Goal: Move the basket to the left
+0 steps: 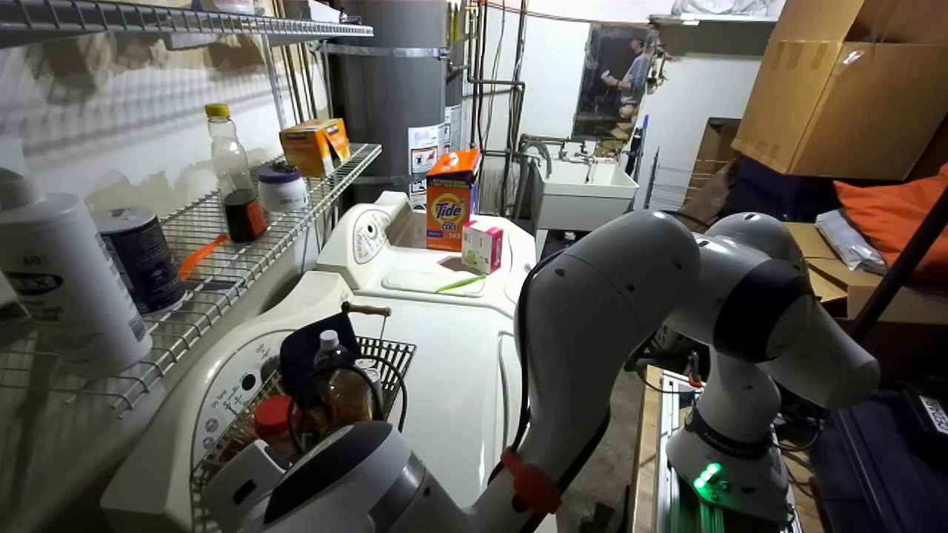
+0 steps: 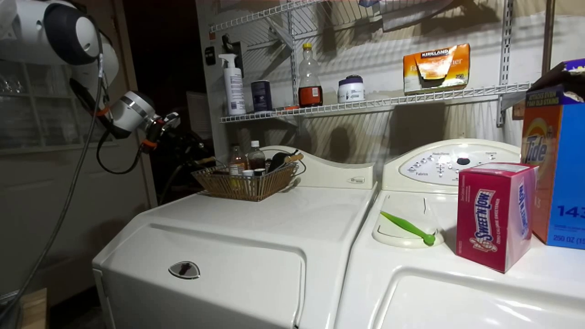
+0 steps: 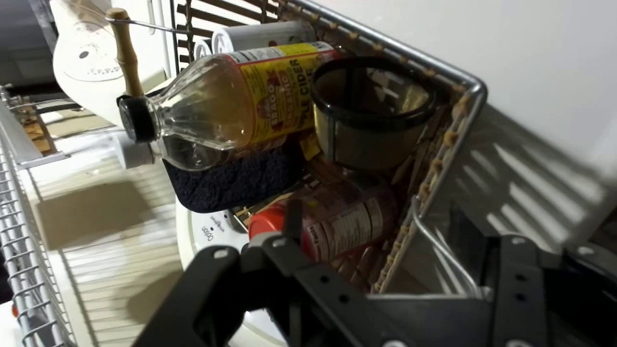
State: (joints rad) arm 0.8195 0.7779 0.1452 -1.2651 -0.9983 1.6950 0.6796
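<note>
Hand (image 3: pixel 379 219) spread wide, nothing visibly gripped, so we should center on the left handle (image 2: pixel 205 161) of the basket (image 2: pixel 249 187), far left on the surface (image 2: pixel 311 208) in an exterior view, before closing.

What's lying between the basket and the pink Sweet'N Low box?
A slim green tool lies between the basket and the pink box, nearer the box; both exterior views show it.

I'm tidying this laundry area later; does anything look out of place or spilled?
The Sweet'N Low box looks out of place: sweetener standing on a laundry machine beside the Tide carton. No spill shows.
</note>
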